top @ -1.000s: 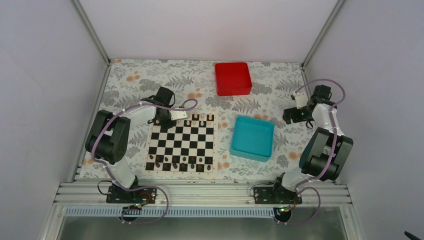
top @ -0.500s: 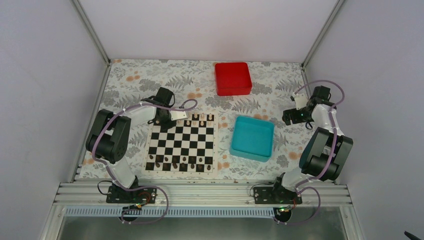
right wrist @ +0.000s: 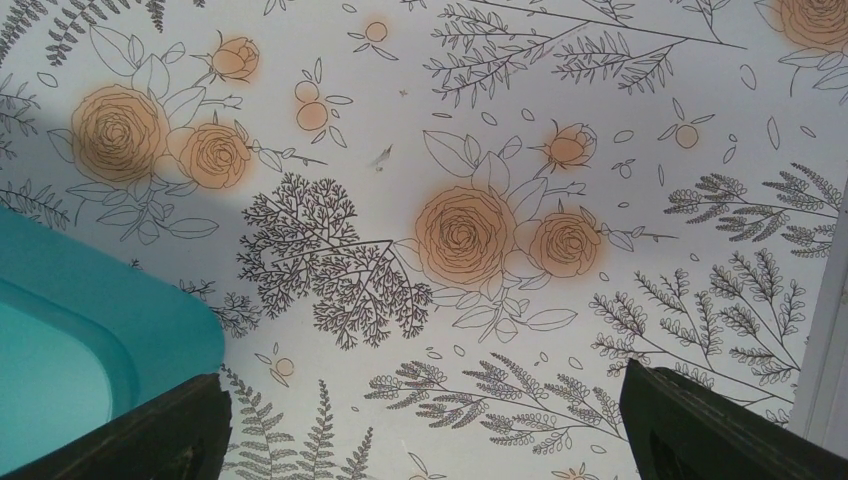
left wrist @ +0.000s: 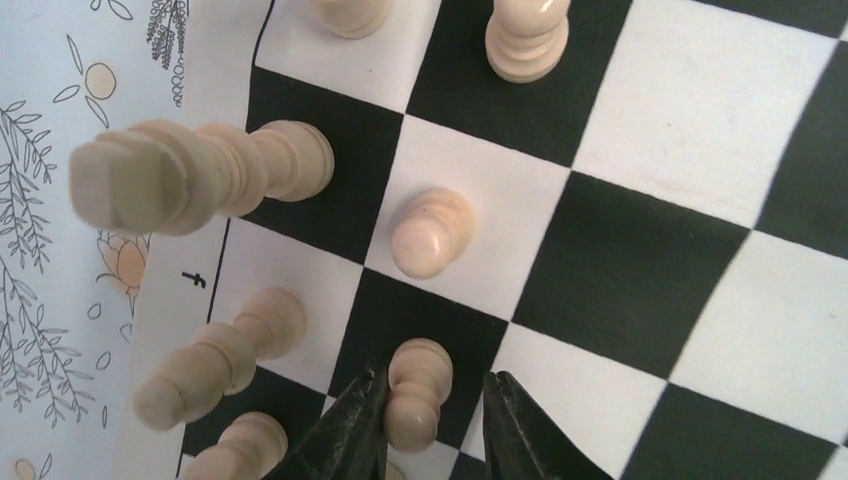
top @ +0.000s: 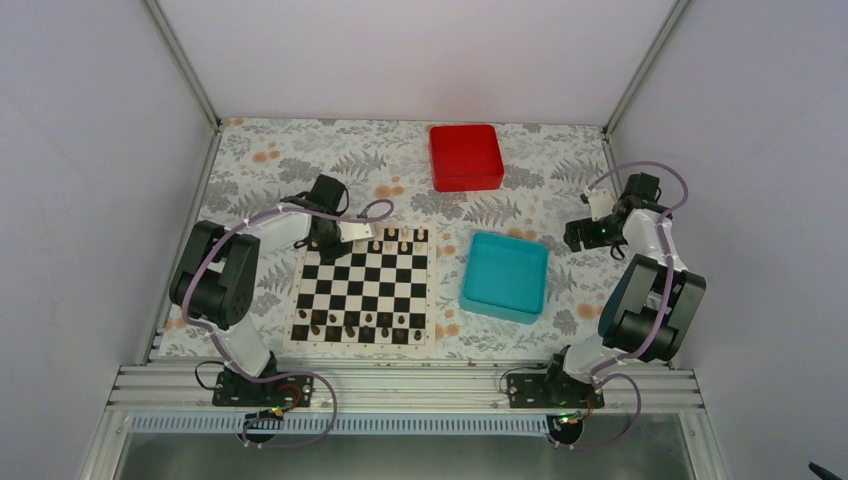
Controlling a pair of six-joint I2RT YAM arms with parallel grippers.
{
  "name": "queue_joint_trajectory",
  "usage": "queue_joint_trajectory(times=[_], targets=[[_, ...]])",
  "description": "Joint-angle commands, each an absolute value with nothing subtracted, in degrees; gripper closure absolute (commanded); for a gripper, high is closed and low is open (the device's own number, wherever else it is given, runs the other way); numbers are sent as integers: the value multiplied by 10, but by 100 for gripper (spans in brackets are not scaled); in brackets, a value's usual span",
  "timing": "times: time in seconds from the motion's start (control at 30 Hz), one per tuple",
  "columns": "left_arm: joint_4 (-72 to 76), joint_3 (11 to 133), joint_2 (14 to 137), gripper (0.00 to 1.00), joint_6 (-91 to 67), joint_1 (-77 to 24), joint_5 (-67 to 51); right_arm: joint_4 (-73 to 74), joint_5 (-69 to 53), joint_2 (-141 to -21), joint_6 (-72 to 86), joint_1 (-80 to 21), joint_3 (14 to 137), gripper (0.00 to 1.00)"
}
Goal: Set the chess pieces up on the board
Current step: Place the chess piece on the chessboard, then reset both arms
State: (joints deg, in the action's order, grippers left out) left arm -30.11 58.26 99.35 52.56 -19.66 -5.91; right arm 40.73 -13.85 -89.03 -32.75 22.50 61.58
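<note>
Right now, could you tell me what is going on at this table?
Two robot arms are setting up chess. The left gripper is at the far left corner of the board, its jaws either side of a standing pale pawn; a gap shows on one side, so it does not look clamped. Several pale pieces stand on the far rows and dark pieces line the near edge. The right gripper, jaws wide open and empty, hangs over the floral cloth beside the teal tray.

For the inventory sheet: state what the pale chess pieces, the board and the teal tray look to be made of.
Pale chess pieces: likely turned wood, matt; faint grain and lathe rings show. Board: probably printed paper or thin card, flat, matt. Teal tray: apparently moulded plastic, smooth, uniform colour, rounded corners.
</note>
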Motion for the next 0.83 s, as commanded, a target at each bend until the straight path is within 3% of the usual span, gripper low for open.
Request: queue_joint_trajectory(times=[0.0,0.1,0.2,0.27,0.3,0.33,0.37,0.8], targets=[[-332,608,957,73,536,-194,-56,407,-140,-887,-329,221,615,0],[-367,632,927,72,535,-201,-49,411,-139,-881,-330,221,618,0],[-420,664,891,64,535,-213,-37,416,-150,-871,-329,221,625,0],[-470,693,868,49,530,-216,-39,410,-153,-866,-320,221,626,0],[-488,708,858,36,527,-216,-40,403,-144,-865,-309,221,627,0],[-496,716,846,12,522,-216,-37,397,-141,-867,-302,221,629,0],[-498,720,833,1,519,-216,-33,397,-139,-875,-296,221,633,0],[-400,707,754,0,473,-209,-17,370,-171,-881,-297,222,635,0]])
